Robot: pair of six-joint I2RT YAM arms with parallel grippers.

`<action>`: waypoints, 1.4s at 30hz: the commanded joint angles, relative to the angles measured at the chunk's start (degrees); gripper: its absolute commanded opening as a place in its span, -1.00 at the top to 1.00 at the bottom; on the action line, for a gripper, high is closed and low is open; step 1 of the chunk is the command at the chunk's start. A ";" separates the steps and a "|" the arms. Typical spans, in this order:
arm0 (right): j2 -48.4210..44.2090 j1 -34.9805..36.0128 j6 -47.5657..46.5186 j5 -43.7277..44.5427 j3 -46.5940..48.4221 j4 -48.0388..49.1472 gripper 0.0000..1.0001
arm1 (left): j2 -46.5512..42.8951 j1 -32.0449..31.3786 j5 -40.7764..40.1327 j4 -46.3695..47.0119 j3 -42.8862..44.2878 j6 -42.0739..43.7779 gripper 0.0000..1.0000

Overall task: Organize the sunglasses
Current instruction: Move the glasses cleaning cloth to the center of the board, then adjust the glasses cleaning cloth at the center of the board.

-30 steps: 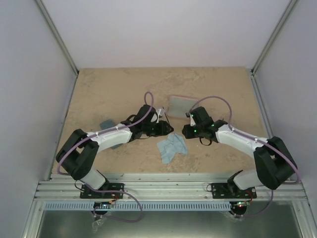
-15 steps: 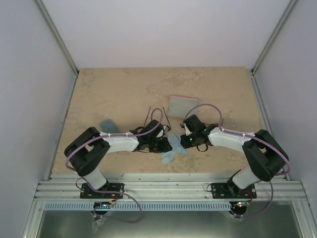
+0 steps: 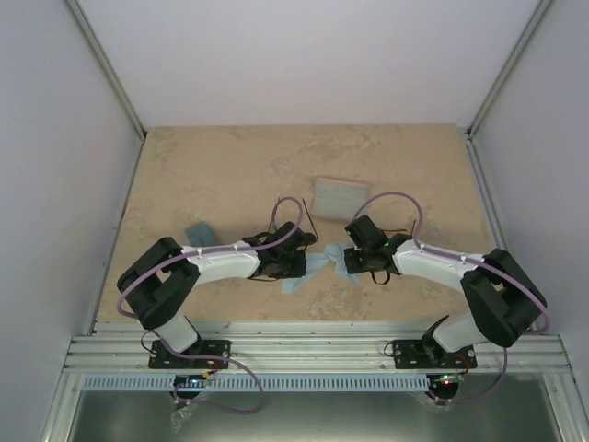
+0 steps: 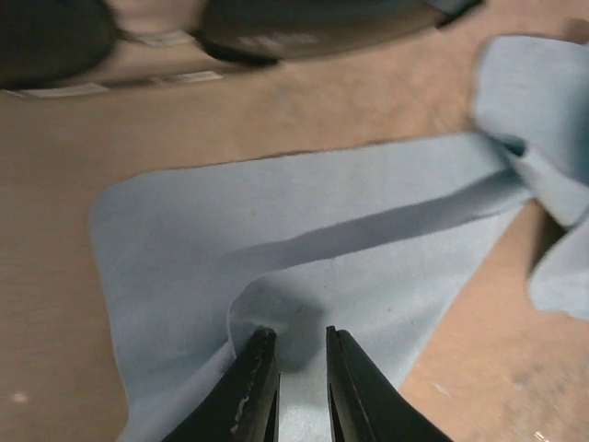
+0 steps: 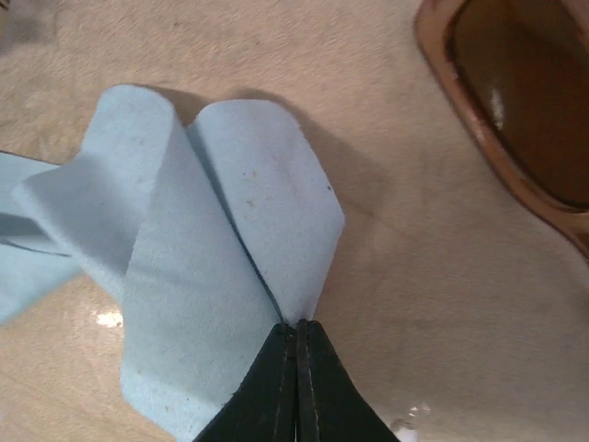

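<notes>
Right gripper [image 5: 296, 326] of mine is clamped flat on one corner of the cloth [image 5: 221, 230]; my left gripper [image 4: 302, 337] is open over it. I should draw it taut evenly, clear of the amber sunglasses [image 5: 515, 120] lying just beyond.

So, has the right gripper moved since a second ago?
Yes. The right gripper has pulled away from the pink oblong case, downward in the top view, shut on the light blue cloth.
</notes>
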 commanded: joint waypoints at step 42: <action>4.57 6.66 -0.47 -1.87 2.80 -3.70 0.82 | -5.27 4.92 4.30 8.66 1.87 -7.77 0.30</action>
